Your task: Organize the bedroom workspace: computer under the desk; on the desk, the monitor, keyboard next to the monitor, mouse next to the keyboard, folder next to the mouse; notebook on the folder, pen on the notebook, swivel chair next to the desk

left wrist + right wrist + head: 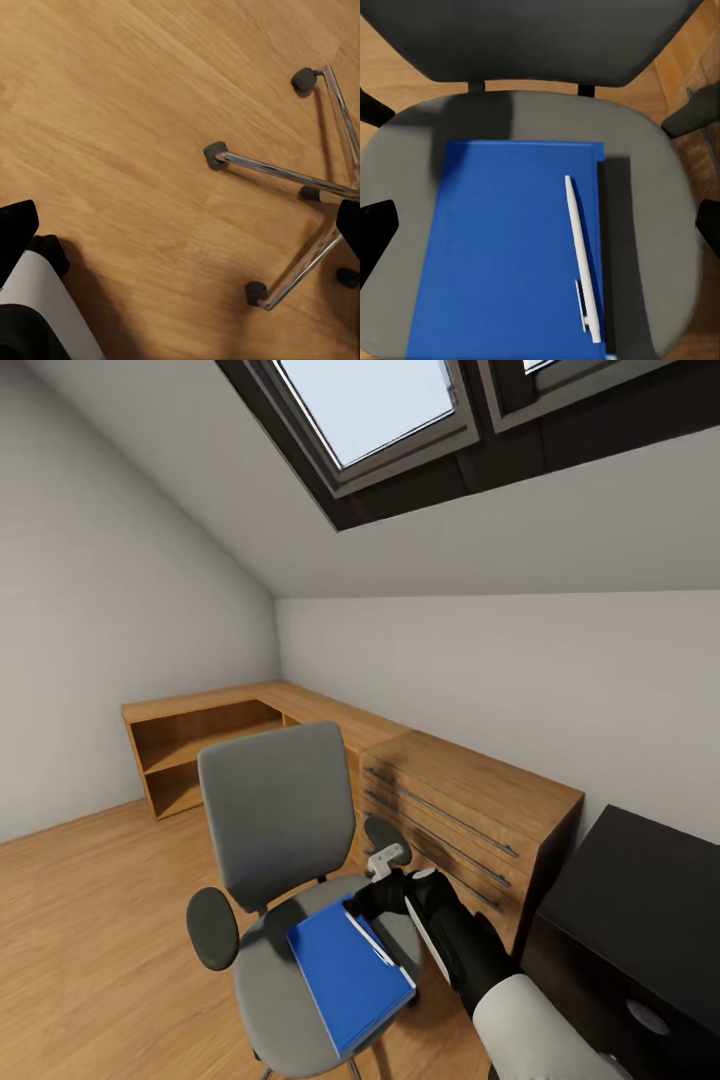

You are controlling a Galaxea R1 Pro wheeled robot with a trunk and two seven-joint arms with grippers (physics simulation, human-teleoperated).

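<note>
My right gripper (370, 895) hovers over the folder (510, 247) and pen (582, 259) on the chair (275, 810), jaws apart; I'd pinch the pen first.

We list one grey padded swivel chair (290, 840) with chrome star base, standing on the light-wood plank floor (90, 920). On its seat lies a flat bright-blue folder (510, 247), carrying a slim white pen (582, 255).
</note>
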